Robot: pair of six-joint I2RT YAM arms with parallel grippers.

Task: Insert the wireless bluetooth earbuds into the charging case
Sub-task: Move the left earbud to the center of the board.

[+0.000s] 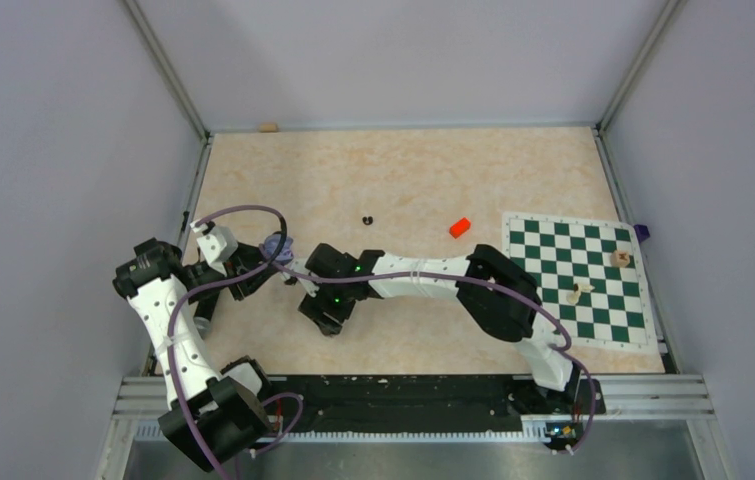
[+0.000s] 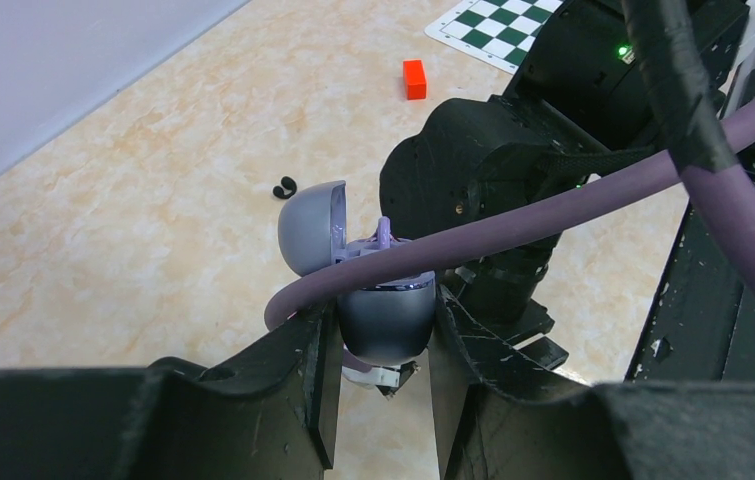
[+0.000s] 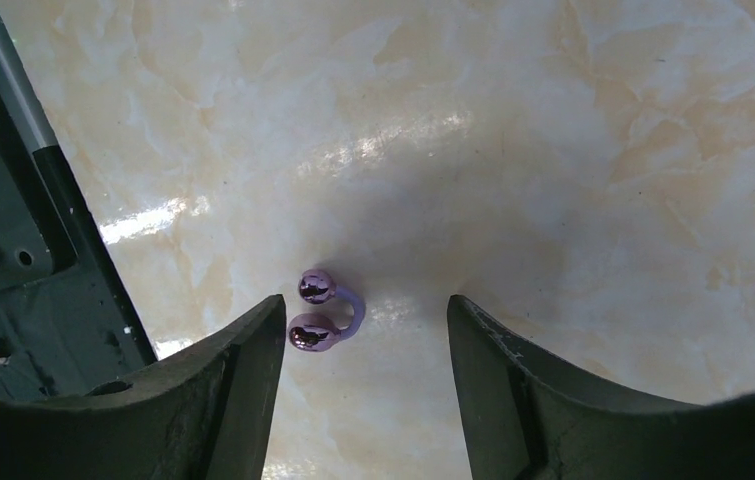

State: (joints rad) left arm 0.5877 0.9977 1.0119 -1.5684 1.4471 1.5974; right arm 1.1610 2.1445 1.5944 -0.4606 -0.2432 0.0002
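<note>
- The right gripper (image 3: 364,300) points down at a slant at the table (image 3: 573,150) with its jaws standing wide and nothing held.
- The lilac earbud (image 3: 325,314), a small C-shaped clip with two shiny balls, lies flat on the table between the jaws. It is off-centre, just beside the finger on the left of the wrist view and well apart from the other.
- The left gripper (image 2: 383,330) is clamped narrow on the lower body of the charging case (image 2: 385,318). It holds the case upright with the lid (image 2: 311,228) swung open, away from the right arm.
- A lilac piece stands at the case's mouth, partly hidden by the purple cable (image 2: 513,228). It is probably the other lilac bud, though this cannot be told for sure.
- The step in hand appears to be picking up the lilac earbud.
- To do it well, the right gripper should first shift sideways until the bud sits mid-gap. It should then come down until the tips nearly meet the table.
- It should close gently across the curved bridge rather than the glossy balls, which may squirt out.
- The black earbuds (image 2: 284,186) lie beyond the case, farther from both grippers, with the red block (image 2: 413,78) farther off again.
- No brand, label or writing can be read anywhere.
</note>
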